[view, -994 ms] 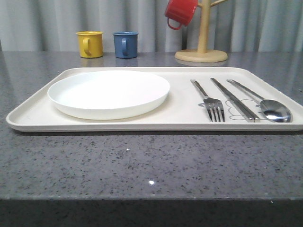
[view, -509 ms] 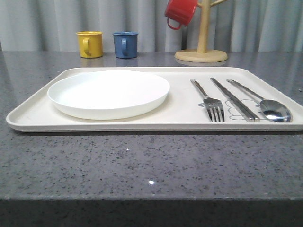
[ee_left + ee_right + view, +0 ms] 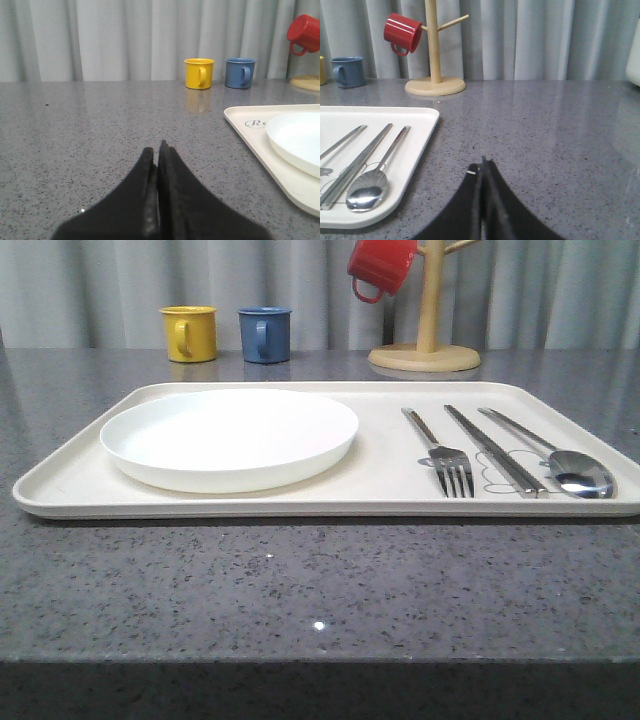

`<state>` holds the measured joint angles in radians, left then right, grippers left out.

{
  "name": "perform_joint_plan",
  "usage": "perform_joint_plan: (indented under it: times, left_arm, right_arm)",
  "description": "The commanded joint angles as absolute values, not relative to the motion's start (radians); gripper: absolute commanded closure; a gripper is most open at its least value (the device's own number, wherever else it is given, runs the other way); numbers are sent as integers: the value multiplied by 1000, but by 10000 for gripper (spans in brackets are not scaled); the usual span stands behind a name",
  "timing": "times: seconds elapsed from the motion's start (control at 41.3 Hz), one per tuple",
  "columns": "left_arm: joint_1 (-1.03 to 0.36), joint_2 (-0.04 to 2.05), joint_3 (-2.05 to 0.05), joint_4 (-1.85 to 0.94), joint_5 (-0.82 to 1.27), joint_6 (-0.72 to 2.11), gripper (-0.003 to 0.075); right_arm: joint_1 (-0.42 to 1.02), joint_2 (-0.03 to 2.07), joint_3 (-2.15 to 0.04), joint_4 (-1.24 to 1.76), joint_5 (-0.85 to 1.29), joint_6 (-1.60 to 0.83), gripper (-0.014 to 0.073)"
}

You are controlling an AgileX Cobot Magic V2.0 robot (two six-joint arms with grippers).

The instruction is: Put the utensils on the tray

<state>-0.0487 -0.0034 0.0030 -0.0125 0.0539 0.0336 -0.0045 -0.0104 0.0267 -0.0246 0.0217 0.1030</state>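
On the right part of the cream tray [image 3: 380, 490] lie the fork [image 3: 440, 452], the pair of chopsticks [image 3: 495, 450] and the spoon [image 3: 555, 458], side by side. The right wrist view shows the spoon [image 3: 372, 187] and chopsticks [image 3: 357, 162] on the tray [image 3: 417, 145]. My right gripper [image 3: 483, 161] is shut with nothing in it, low over the counter beside the tray's right edge. My left gripper [image 3: 156, 148] is shut and empty over bare counter beside the tray's left edge [image 3: 260, 150].
A round white plate [image 3: 230, 435] fills the tray's left half. Behind the tray stand a yellow mug [image 3: 190, 333] and a blue mug [image 3: 265, 334]. A wooden mug tree [image 3: 428, 320] holds a red mug [image 3: 380, 265] at the back right.
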Motion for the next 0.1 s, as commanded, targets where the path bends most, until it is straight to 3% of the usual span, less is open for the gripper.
perform_joint_plan:
  times: [0.0, 0.073]
  left_arm:
    - [-49, -23, 20, -22, -28, 22, 740]
    - [-49, -23, 20, -22, -28, 22, 740]
  right_arm:
    - [-8, -27, 28, -33, -63, 103, 661]
    - [-8, -27, 28, -33, -63, 103, 661]
